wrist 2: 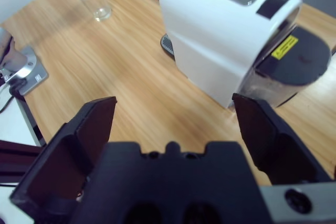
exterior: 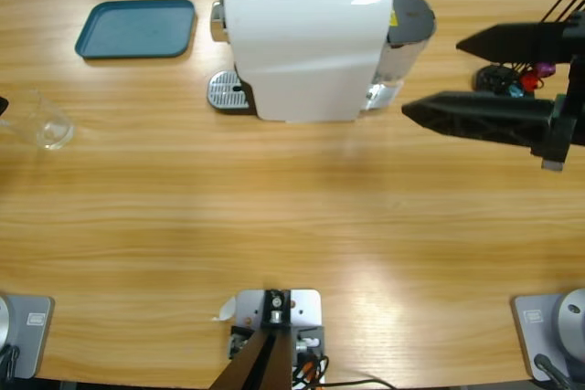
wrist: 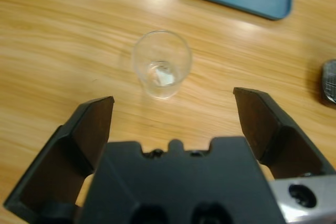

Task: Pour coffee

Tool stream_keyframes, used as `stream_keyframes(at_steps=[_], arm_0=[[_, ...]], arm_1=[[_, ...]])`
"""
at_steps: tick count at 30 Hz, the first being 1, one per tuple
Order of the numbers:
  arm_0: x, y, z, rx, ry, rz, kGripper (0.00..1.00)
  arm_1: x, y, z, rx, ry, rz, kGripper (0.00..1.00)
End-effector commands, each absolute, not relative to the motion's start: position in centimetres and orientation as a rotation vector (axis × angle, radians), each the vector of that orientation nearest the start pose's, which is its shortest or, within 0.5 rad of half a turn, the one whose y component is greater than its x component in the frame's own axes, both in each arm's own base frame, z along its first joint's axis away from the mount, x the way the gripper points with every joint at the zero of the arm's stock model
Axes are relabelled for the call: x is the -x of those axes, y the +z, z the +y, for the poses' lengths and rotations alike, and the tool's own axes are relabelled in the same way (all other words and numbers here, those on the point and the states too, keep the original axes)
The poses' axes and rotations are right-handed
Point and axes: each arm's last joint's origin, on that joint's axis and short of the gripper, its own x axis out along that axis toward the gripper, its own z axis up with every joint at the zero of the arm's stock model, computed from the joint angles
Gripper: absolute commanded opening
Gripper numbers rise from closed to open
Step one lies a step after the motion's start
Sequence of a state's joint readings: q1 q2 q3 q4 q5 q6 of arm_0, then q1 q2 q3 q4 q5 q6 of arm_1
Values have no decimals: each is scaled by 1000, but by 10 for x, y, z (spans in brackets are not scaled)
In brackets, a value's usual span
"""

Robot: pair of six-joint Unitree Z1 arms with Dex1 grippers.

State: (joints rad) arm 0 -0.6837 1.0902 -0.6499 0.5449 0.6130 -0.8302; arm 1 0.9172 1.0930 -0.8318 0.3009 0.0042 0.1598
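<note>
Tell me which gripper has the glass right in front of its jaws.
The left gripper: the glass stands just ahead of its open jaws. The right gripper, also open, faces the white coffee machine instead.

One tumbler [exterior: 47,121], one tray [exterior: 137,28], one coffee machine [exterior: 306,38].

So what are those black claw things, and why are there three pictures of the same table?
The claws are grippers, the hands of two robot arms. One picture looks down from above the wooden table. The other two come from cameras on the arms' wrists. The left gripper is open, just short of a small glass that looks nearly empty. The right gripper is open too, facing the white coffee machine. A blue tray lies on the table as well. Neither gripper holds anything.
</note>
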Motion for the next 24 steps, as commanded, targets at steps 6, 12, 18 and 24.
stream_keyframes(at_steps=[6, 12, 18, 24], arm_0=[[-147, 233, -62, 80, 518, 853, 1000], [-170, 212, -72, 57, 601, 859, 1000], [-184, 221, -82, 83, 550, 812, 991], [-171, 237, -77, 133, 513, 759, 991]], arm_1=[[-58, 312, 78, 135, 853, 661, 1000], [-61, 309, 82, 142, 847, 680, 1000], [-67, 308, 90, 143, 846, 682, 1000], [-72, 304, 97, 144, 847, 685, 1000]])
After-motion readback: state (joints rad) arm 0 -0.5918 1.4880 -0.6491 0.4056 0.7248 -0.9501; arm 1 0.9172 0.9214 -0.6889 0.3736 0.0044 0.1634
